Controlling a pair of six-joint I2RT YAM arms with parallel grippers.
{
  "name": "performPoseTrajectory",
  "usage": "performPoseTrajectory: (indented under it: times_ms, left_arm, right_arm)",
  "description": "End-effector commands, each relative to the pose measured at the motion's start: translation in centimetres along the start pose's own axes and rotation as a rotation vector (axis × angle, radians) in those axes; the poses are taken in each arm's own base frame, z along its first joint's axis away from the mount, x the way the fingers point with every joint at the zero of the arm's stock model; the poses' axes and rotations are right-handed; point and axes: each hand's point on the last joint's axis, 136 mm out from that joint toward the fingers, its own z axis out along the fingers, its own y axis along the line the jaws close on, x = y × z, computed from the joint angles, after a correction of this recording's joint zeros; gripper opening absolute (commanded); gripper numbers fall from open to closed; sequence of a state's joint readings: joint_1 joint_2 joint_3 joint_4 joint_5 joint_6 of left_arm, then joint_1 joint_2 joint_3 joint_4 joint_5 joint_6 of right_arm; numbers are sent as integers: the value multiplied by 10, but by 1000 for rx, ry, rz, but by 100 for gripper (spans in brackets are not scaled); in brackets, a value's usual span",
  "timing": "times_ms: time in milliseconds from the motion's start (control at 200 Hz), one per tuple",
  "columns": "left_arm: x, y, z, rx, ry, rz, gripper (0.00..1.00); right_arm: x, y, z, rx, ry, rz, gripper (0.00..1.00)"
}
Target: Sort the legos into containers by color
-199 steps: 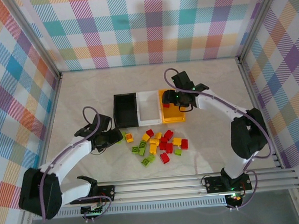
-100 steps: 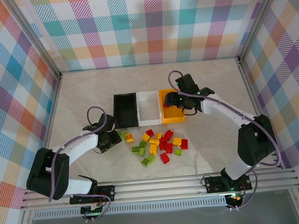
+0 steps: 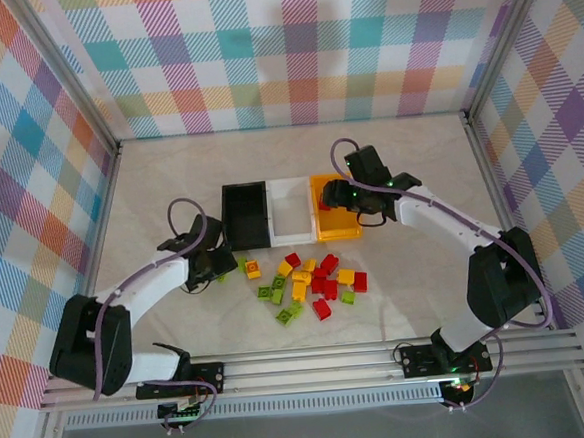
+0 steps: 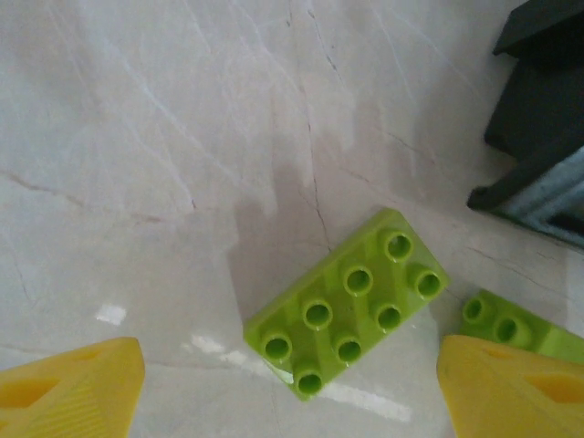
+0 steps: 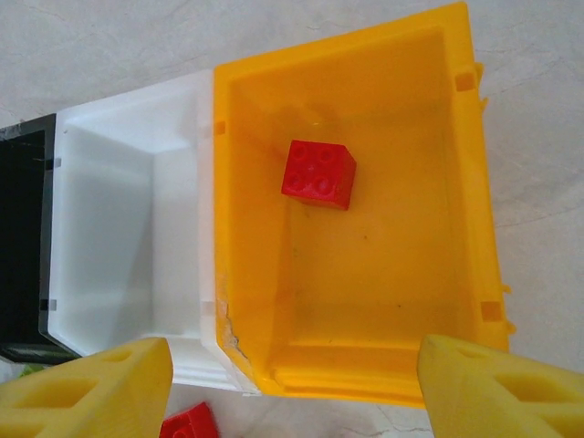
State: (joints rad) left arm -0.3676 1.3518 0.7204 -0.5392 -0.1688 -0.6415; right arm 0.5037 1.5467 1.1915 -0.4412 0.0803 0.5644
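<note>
Legos (image 3: 312,283): loose scatter of red, yellow and lime green bricks on the table (image 3: 409,171), on the near side of the containers, between the two arms. Most lie flat; their long axes point every way.

Containers: black bin (image 3: 245,214), white bin (image 3: 289,207), orange-yellow bin (image 3: 338,231) in a row, side walls touching, black on the left. Each bin's long axis runs away from the arm bases.

Left gripper (image 4: 292,392): low over the table at the left edge of the scatter, near the black bin's front corner (image 4: 538,109). Fingers spread wide, holding nothing. Between them a lime green brick (image 4: 347,301) lies flat, studs up, two rows of four. In the left wrist view its long axis runs on a slant from lower left to upper right, not square to the fingers. Neither finger touches it. A second green brick (image 4: 511,324) lies just beside it, partly hidden behind the right-hand finger.

Right gripper (image 5: 297,388): above the orange-yellow bin, fingers wide apart, nothing between them. One red brick (image 5: 318,173) rests on that bin's floor, studs up, square, four studs, toward the end away from the fingers and turned slightly off the walls. The white bin's visible floor is bare. Another red brick (image 5: 190,424) sits on the table just outside the white bin's near wall.
</note>
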Motion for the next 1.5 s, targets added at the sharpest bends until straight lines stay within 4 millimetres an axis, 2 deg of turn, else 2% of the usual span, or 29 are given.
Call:
performPoseTrajectory:
  times_ms: [0, 300, 485, 615, 715, 880, 1095, 1235, 1260, 1285, 1495]
  left_arm:
    - [-11, -1, 2, -57, -49, 72, 85]
    - [-11, -4, 19, -97, -38, 104, 85]
    - [3, 12, 25, -142, -6, 48, 76]
    - [11, 22, 15, -139, -10, -5, 70]
    - [13, 18, 2, -80, -19, -37, 68]
    - [4, -1, -13, -31, -58, -4, 83]
    - [-17, -4, 5, -136, -96, 53, 91]
    - [-9, -1, 17, -156, -65, 45, 93]
    - [-7, 1, 19, -161, -62, 42, 98]
    - [-5, 3, 21, -166, -58, 41, 100]
    - [17, 19, 32, -187, 13, 7, 95]
  right_arm:
    - [-7, -2, -11, -1, -46, 16, 72]
    - [-10, -7, -15, 7, -61, 26, 72]
    - [-11, -8, -16, 6, -63, 28, 72]
    - [-10, -8, -17, 1, -65, 31, 72]
    - [-9, -7, -15, -7, -63, 33, 72]
    - [-9, -5, -14, -16, -63, 40, 72]
    - [-9, -10, -19, -2, -69, 37, 73]
    - [-8, -12, -24, -4, -81, 41, 73]
    - [-8, -13, -24, -3, -81, 42, 73]
    - [-8, -13, -25, -5, -81, 43, 73]
    - [-9, -13, -25, -10, -84, 46, 73]
